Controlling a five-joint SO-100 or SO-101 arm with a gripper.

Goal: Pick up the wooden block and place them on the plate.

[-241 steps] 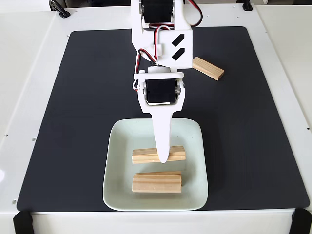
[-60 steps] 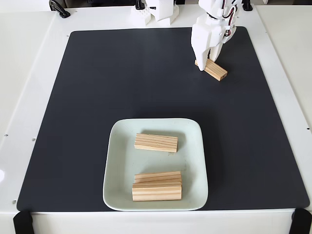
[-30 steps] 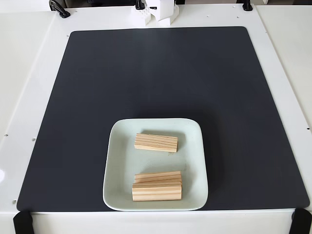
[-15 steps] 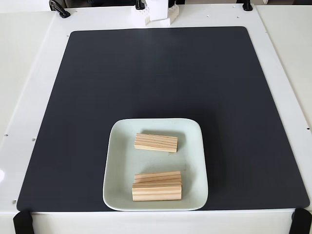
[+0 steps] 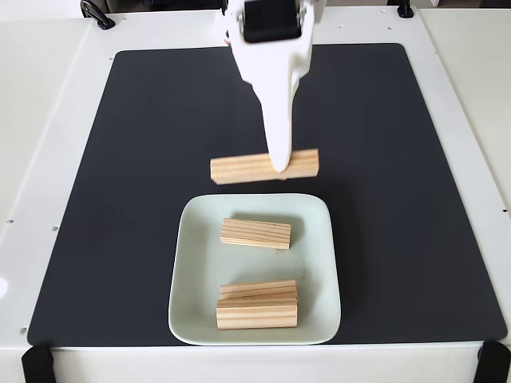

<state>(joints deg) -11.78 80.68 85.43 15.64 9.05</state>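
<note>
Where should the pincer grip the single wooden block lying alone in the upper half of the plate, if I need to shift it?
Grip the lone block at its middle, across its short width, coming straight down from above. It lies flat and nearly level across the plate, with bare dish on both long sides for the fingers. The pincer is shut on another block, so that one goes down first.

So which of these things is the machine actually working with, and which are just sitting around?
Working with:
- wooden block held in the pincer
- single block on the plate
- stacked blocks on the plate
- plate

Just there:
- black mat
- white table
</note>
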